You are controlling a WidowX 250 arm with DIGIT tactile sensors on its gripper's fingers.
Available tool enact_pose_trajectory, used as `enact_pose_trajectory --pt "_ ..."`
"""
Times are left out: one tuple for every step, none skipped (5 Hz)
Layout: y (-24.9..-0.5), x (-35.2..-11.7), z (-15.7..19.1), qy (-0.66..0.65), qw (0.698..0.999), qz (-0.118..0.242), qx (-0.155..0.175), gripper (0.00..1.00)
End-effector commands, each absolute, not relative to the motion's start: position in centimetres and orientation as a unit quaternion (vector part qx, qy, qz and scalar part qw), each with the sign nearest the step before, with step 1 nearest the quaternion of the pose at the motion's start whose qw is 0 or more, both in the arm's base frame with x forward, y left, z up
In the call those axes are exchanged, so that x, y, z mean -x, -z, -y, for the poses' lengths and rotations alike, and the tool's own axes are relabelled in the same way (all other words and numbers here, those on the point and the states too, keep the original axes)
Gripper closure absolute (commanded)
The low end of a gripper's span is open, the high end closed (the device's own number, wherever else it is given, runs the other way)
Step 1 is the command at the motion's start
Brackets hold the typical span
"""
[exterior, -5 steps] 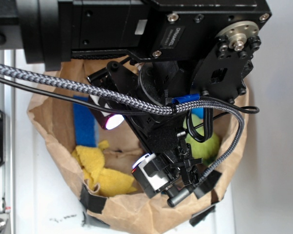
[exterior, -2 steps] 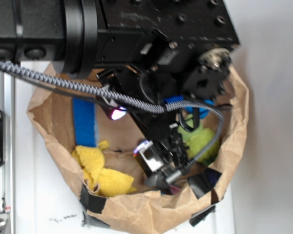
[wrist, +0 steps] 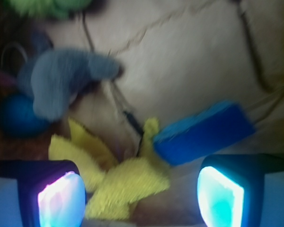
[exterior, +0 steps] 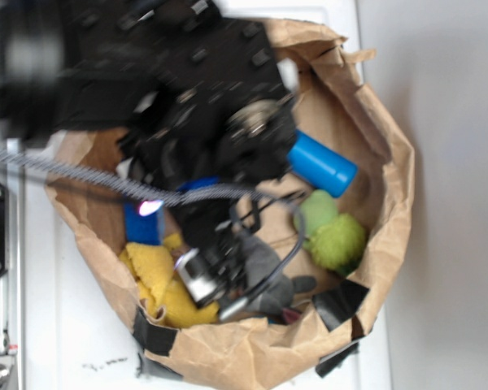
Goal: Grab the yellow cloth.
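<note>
The claw (wrist: 141,198) hangs wide open and empty at the bottom of the wrist frame, above the yellow cloth (wrist: 118,175) in the paper bag (exterior: 228,357).

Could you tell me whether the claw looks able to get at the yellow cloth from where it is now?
Probably yes. In the wrist view the open claw hangs right above the yellow cloth with nothing lying over it; the blue strip and grey plush sit off to the sides.
</note>
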State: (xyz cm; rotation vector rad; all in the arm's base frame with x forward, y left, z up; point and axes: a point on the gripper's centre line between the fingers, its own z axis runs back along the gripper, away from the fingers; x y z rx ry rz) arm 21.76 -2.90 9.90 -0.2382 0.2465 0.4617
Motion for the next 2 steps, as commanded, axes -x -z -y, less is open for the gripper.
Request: enact_pose_trajectory --pt "-8.7 -22.9 5.7 -0.226 0.964 -0.069 0.125 0.0" --pt "-7.7 -22.7 6.8 -0.21 0.967 -0.084 0.121 0.0"
